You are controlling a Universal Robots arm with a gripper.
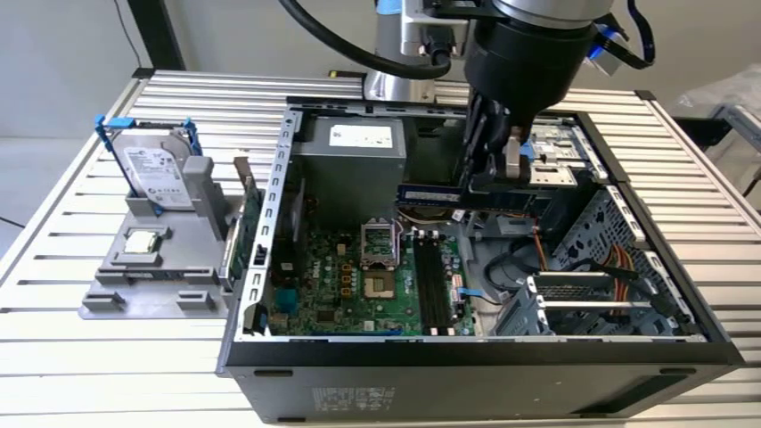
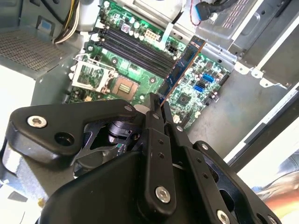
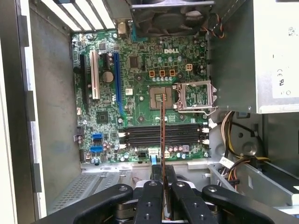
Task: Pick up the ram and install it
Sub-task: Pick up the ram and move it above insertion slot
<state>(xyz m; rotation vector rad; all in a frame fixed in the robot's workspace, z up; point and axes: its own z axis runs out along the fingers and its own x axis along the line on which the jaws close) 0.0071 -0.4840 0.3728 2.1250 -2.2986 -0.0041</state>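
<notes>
Held the ram [image 1: 458, 194] clamped near its middle between the shut fingers [image 3: 154, 186] of the gripper [image 3: 163, 175]. Hung inside the open computer case [image 1: 476, 352], above the motherboard [image 3: 140, 93], apart from its black memory slots [image 3: 140, 135]. Stood edge-on in the first wrist view.

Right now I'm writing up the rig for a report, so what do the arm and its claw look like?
The arm ends in a black cylinder under a silver section with blue trim; a thick black cable runs alongside. The claw is matte black linkage bars with silver screw heads.
</notes>
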